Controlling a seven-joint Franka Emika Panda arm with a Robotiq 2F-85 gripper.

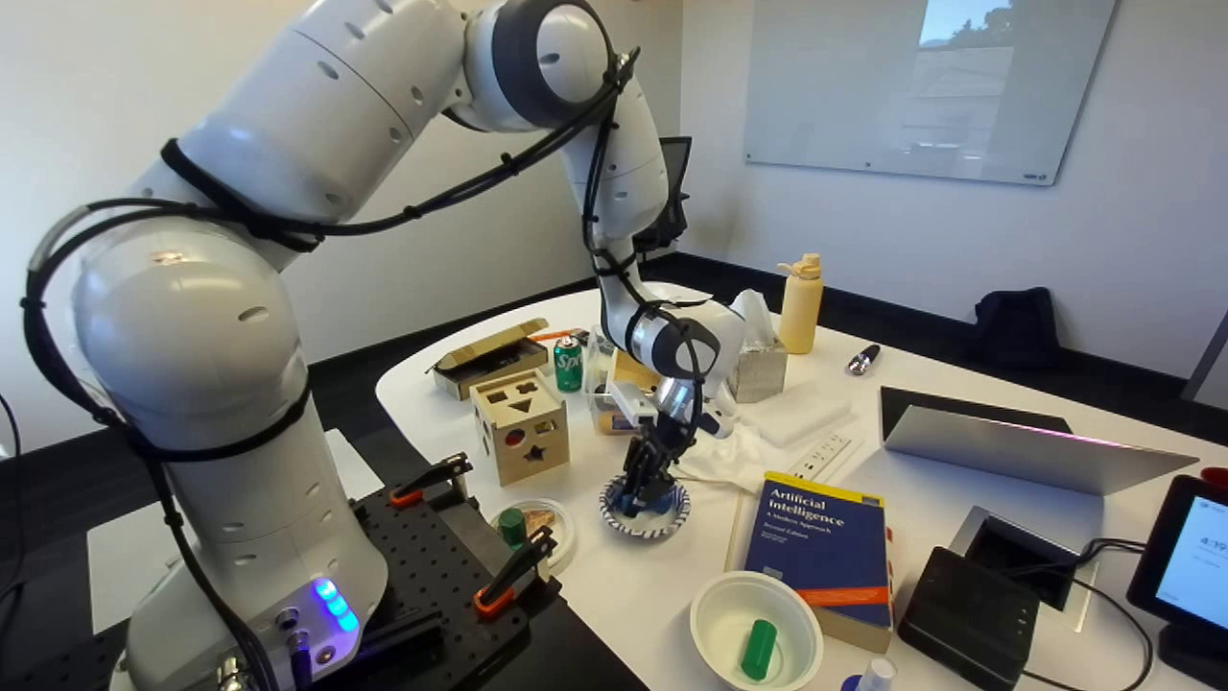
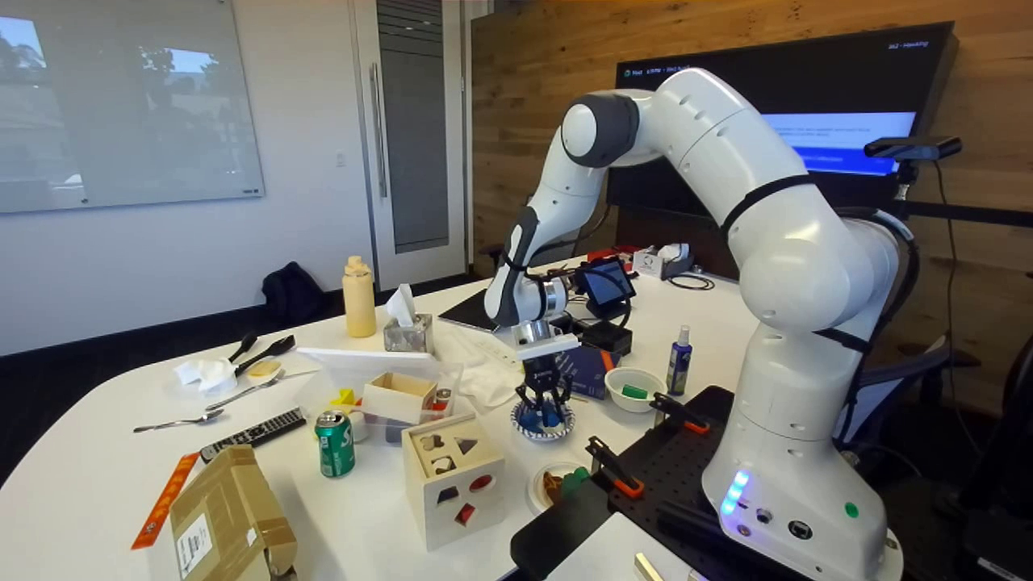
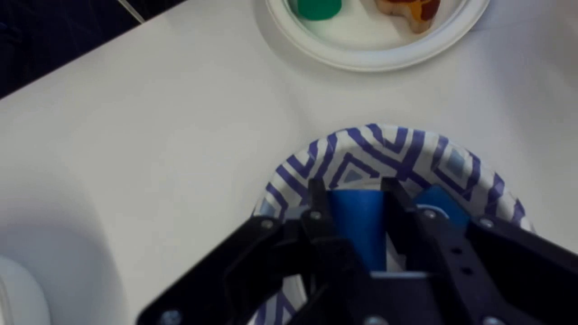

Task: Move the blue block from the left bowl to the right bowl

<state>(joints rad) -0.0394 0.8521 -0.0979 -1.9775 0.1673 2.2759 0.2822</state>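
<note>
The blue-and-white patterned bowl [image 3: 379,153] is the left bowl; it also shows in both exterior views [image 1: 648,529] [image 2: 542,434]. My gripper [image 3: 354,186] points down into it, also in both exterior views [image 1: 641,497] [image 2: 542,410]. Its fingers press on both sides of a blue block [image 3: 360,216], which is still inside the bowl. A second blue piece [image 3: 441,202] lies in the same bowl beside the right finger, partly hidden by it. The right bowl, plain white [image 1: 703,624] [image 2: 620,400], holds a green block [image 1: 758,649].
The thick blue book [image 1: 815,547] lies beside both bowls. A white plate [image 3: 375,61] with a green block and a brown piece stands near the patterned bowl. A wooden shape box [image 1: 526,446], clamps [image 1: 518,571], a green can [image 2: 335,444] and a spray bottle [image 2: 679,361] stand around.
</note>
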